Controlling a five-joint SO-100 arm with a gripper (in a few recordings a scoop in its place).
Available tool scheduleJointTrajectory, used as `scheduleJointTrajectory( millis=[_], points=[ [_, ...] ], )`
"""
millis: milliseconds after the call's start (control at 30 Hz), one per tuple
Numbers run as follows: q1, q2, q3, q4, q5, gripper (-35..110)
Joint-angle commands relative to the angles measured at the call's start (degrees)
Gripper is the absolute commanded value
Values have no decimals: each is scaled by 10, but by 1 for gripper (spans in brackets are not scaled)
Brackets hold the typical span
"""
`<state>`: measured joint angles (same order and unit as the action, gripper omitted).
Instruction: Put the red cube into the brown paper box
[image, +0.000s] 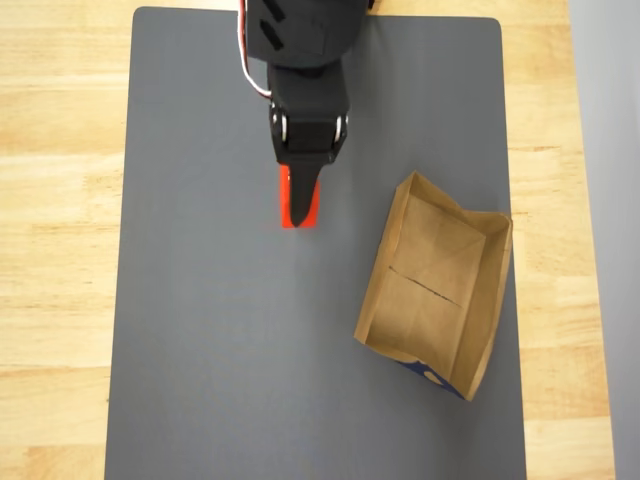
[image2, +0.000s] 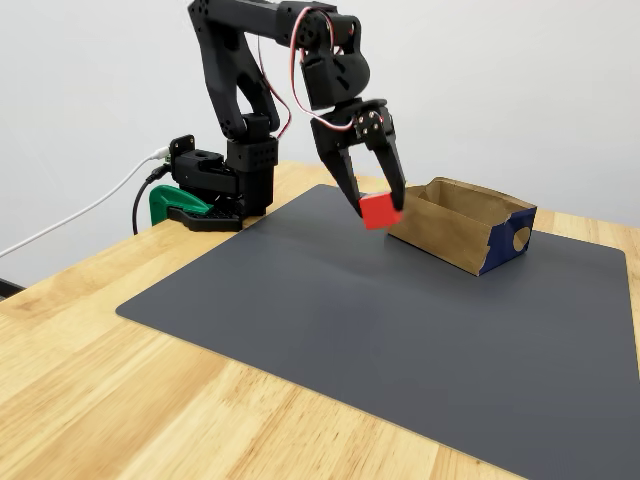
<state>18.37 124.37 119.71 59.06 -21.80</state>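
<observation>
The red cube hangs above the grey mat, clamped between the black fingers of my gripper. From overhead the cube shows as a red strip beneath the gripper, left of the box. The brown paper box lies on the mat's right half, open side up, with a crease across its floor and dark blue print on its near outer side. In the fixed view the box sits just right of the held cube, its left end partly behind the cube.
A dark grey mat covers most of the wooden table. The arm's base and a green clamp stand at the table's far left edge, with a white cable trailing off to the left.
</observation>
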Motion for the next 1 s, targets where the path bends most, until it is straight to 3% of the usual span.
scheduleJointTrajectory(
  millis=[0, 333, 533, 733, 967],
  points=[
    [-11, 108, 44, -40, -4, 0],
    [-84, 276, 188, -181, 4, 0],
    [-138, 291, 241, -292, 8, 0],
    [-214, 263, 265, -351, 16, 0],
    [-250, 82, 215, -414, 40, 0]
  ],
)
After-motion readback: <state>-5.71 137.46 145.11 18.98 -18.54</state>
